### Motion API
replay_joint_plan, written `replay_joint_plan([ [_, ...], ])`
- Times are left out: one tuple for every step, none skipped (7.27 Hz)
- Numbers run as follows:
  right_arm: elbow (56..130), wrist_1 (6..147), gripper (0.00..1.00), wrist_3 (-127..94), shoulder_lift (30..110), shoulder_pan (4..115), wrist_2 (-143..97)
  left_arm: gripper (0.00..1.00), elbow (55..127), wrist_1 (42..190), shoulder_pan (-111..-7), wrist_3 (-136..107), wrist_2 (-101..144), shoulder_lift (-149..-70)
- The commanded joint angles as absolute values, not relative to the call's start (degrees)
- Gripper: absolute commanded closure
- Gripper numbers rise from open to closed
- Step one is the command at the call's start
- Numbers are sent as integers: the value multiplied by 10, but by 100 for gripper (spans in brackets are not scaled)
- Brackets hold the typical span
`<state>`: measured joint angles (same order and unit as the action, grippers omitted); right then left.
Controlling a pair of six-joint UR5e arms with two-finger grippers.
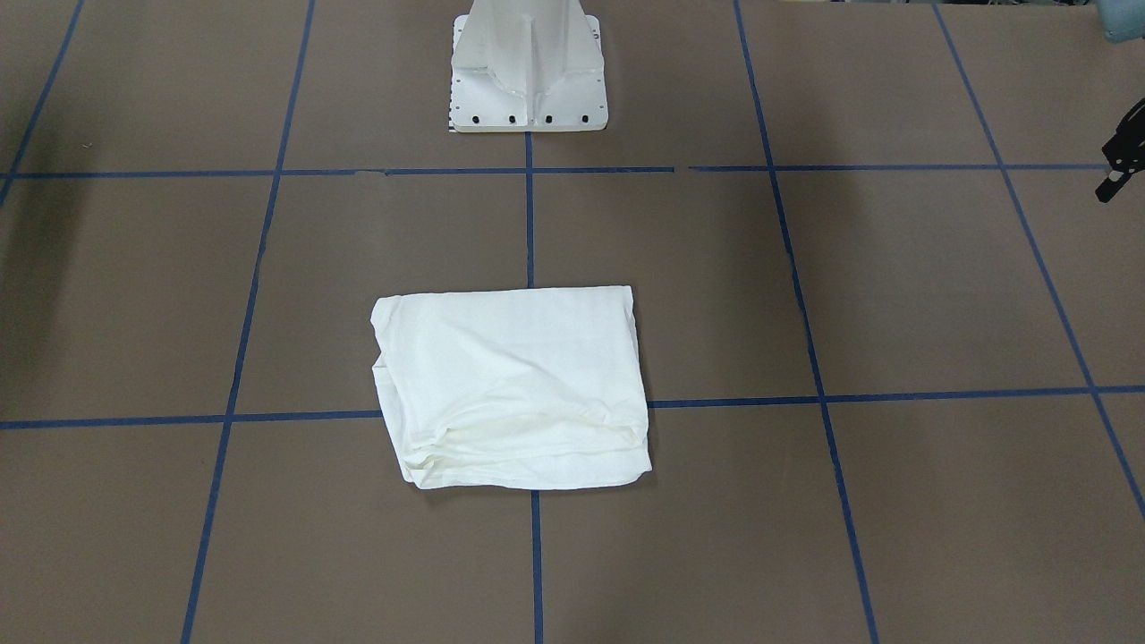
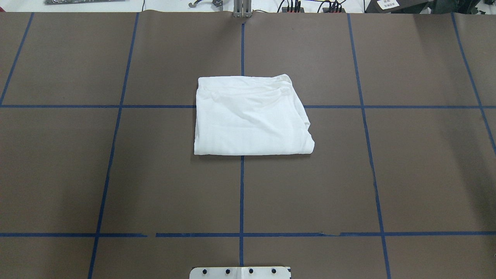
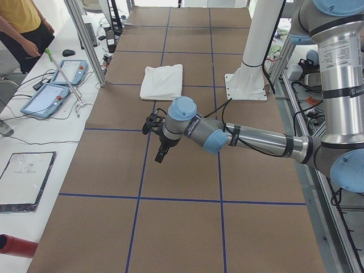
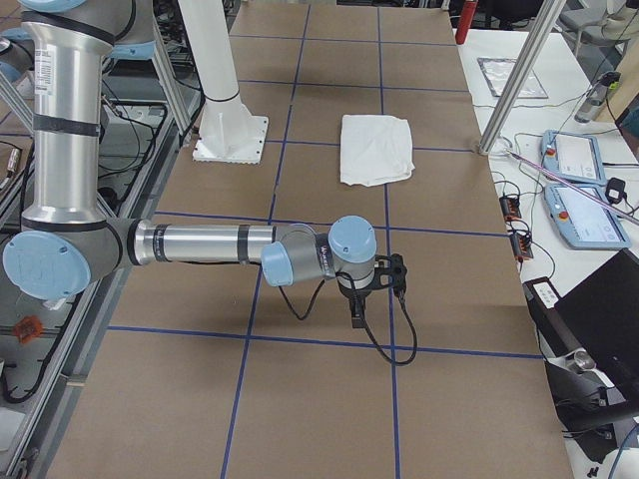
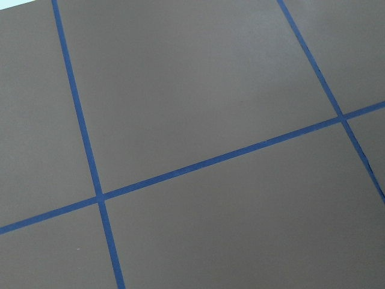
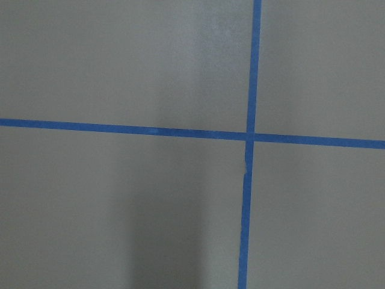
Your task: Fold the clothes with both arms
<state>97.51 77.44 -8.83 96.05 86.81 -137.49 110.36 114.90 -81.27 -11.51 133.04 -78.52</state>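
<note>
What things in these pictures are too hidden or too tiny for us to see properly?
1. Inside of the folded white shirt: its own top layers cover it in all four outside views.
2. Left gripper: the front-facing view's right edge cuts it off, and it is small in the left side view, so the jaws' state is unclear.

White T-shirt point(image 2: 250, 116) folded into 1 rectangle, flat before the pedestal base point(image 2: 240, 272); left arm point(image 3: 256, 139) a little higher than right arm point(image 4: 200, 242), well aside.
</note>
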Motion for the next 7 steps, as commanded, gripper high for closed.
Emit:
replay_joint_plan([
  [975, 777, 0, -87, 955, 868, -1371, 0, 1100, 1148, -812, -114, 1328, -791],
  [991, 775, 0, -84, 976, 869, -1376, 0, 1107, 1147, -814, -114, 1328, -790],
  [1011, 779, 0, -83, 988, 869, -1377, 0, 1120, 1147, -816, -114, 1329, -783],
  [1008, 781, 0, -81, 989, 862, -1377, 0, 1119, 1147, -817, -114, 1329, -780],
  [1006, 782, 0, -80, 996, 845, -1373, 0, 1114, 1147, -817, -116, 1330, -780],
  [999, 782, 0, -80, 1005, 839, -1369, 0, 1118, 1149, -815, -119, 1332, -783],
  [985, 781, 0, -80, 1005, 837, -1369, 0, 1119, 1152, -814, -120, 1334, -787],
])
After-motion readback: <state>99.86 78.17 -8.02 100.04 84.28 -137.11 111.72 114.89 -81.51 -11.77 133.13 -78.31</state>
